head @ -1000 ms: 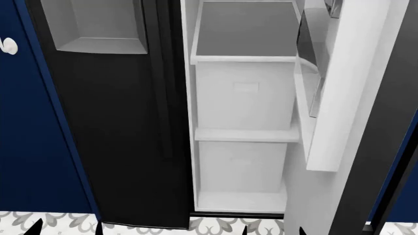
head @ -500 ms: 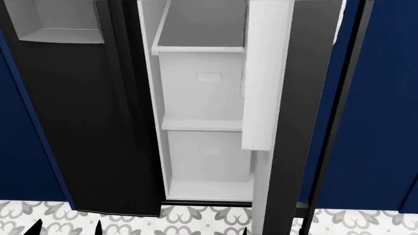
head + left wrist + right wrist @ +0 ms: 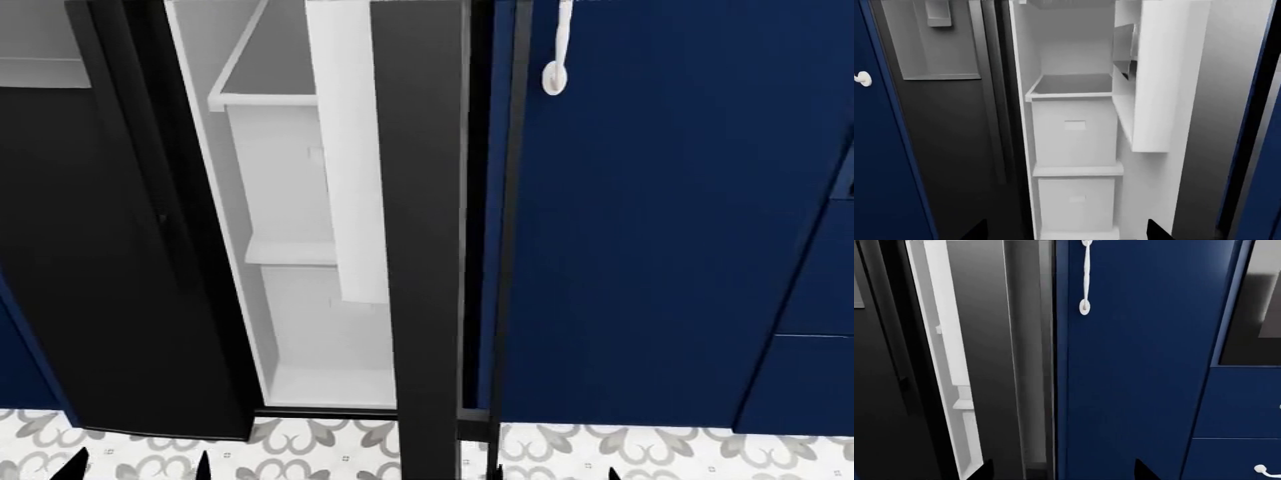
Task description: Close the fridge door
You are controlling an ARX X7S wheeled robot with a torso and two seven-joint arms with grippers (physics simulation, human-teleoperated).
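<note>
I was at the approach step; the fridge door [image 3: 416,240] stood open, edge-on before me, right of the white compartment [image 3: 287,250]; neither arm touched it. Next I judged I needed an end effector against its glossy black outer face, pushing left. My left wrist view showed the lining and door bin [image 3: 1147,100]; the right wrist view showed the navy cabinet [image 3: 1141,365] beside it. Only dark tips showed, probably both end effectors; spread or pressed, I could not tell.
</note>
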